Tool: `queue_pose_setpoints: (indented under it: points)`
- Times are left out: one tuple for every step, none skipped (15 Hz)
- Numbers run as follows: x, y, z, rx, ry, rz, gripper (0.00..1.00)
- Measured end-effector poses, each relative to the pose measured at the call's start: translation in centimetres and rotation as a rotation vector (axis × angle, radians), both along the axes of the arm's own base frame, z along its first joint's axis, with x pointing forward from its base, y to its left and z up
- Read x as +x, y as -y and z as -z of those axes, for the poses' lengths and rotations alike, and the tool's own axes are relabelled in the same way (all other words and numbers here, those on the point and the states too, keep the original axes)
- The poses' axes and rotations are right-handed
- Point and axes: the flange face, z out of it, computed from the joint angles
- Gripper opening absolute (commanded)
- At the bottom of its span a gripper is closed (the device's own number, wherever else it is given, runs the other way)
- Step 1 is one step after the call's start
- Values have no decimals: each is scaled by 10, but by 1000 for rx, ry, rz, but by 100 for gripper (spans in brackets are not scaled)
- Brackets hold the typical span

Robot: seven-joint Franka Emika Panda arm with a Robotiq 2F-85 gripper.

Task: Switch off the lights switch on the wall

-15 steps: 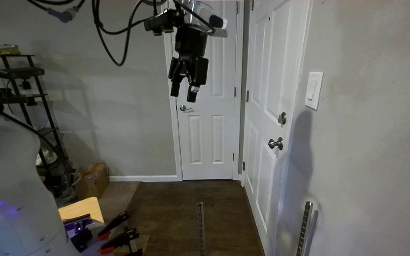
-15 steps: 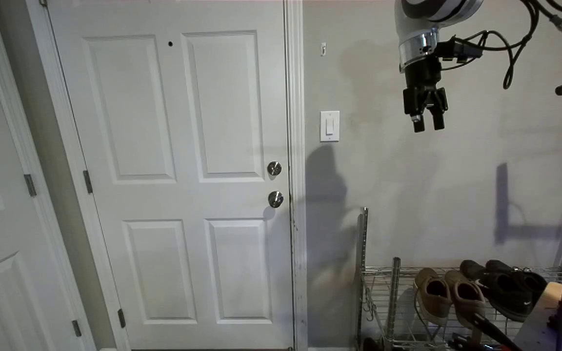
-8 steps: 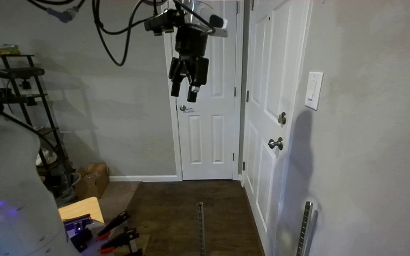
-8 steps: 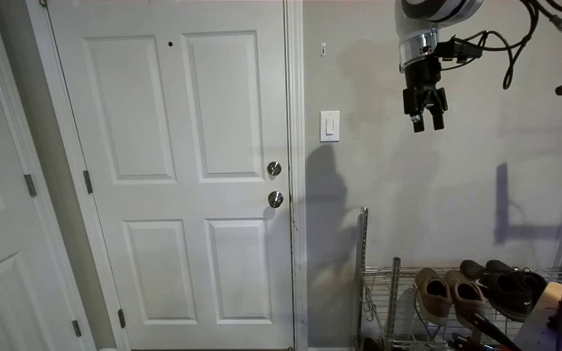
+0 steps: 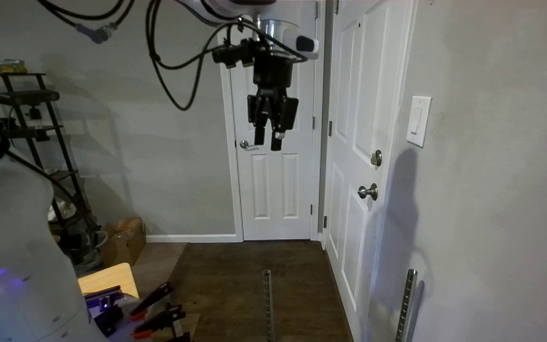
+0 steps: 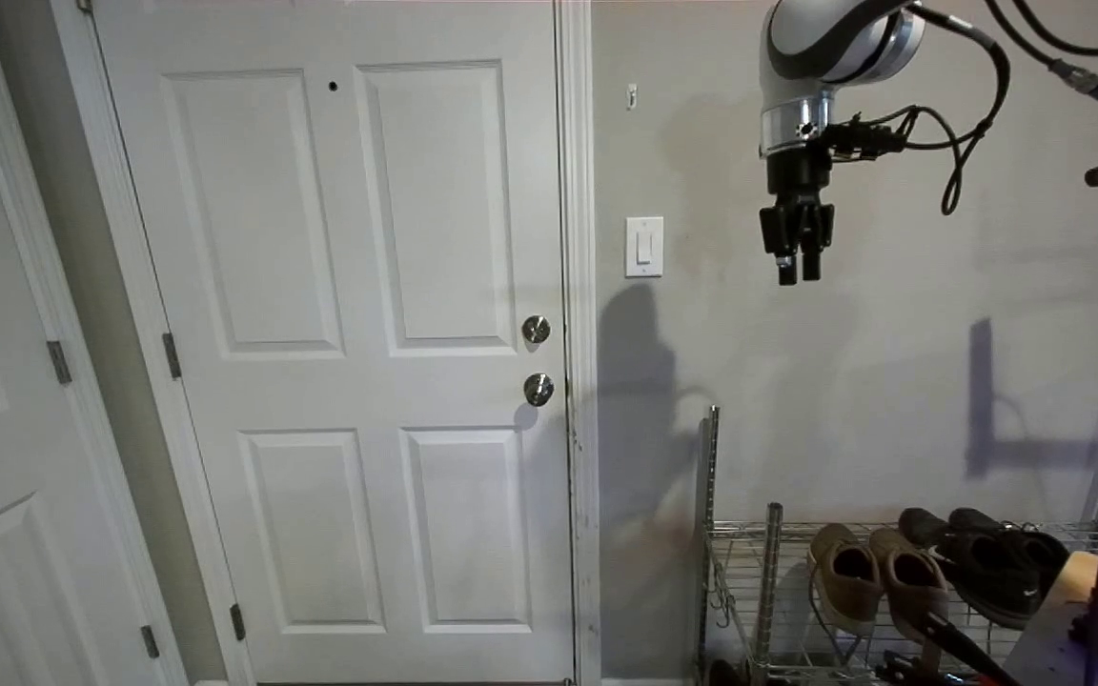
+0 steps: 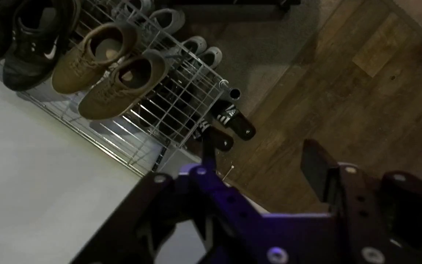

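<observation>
The lights switch (image 5: 419,121) is a white upright plate with a rocker on the grey-beige wall (image 5: 492,199). It also shows in an exterior view (image 6: 644,247), just right of the white door's frame. My gripper (image 5: 268,141) points straight down in free air, apart from the wall. In an exterior view the gripper (image 6: 799,271) appears right of the switch, with its tips near the height of the plate's lower edge. In the wrist view the gripper (image 7: 260,157) has its fingers apart with nothing between them. The switch is out of the wrist view; the wall (image 7: 42,190) fills its lower left.
A wire shoe rack (image 6: 740,548) with metal posts (image 6: 709,457) stands against the wall below the arm, holding shoes (image 6: 844,576). A white door (image 6: 454,391) with round knobs (image 6: 538,390) is beside the switch. Black clamps (image 5: 159,319) sit by the robot base.
In the last half second my gripper has moved down and shifted right in an exterior view, left in another. Its fingertips look somewhat nearer each other. Before that it stood still.
</observation>
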Motion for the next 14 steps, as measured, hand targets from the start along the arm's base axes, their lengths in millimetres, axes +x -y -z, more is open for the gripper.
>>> queue_pose_setpoints:
  points:
    - [11, 2, 8, -3, 25, -9, 26]
    - [22, 3, 16, -7, 51, -16, 20]
    - [32, 5, 23, -11, 80, -23, 13]
    - [41, 7, 30, -16, 109, -27, 9]
    - [50, 9, 34, -20, 137, -29, 5]
    - [57, 11, 38, -26, 170, -28, 6]
    - [64, 12, 40, -31, 204, -26, 2]
    - [70, 14, 41, -37, 240, -24, 2]
    - [76, 16, 42, -42, 272, -22, 3]
    - [81, 18, 43, -47, 302, -21, 6]
    - [85, 20, 43, -53, 330, -24, 6]
    - [90, 22, 44, -59, 361, -30, 8]
    - [95, 23, 44, -65, 394, -40, 6]
    - [100, 24, 45, -72, 423, -50, 8]
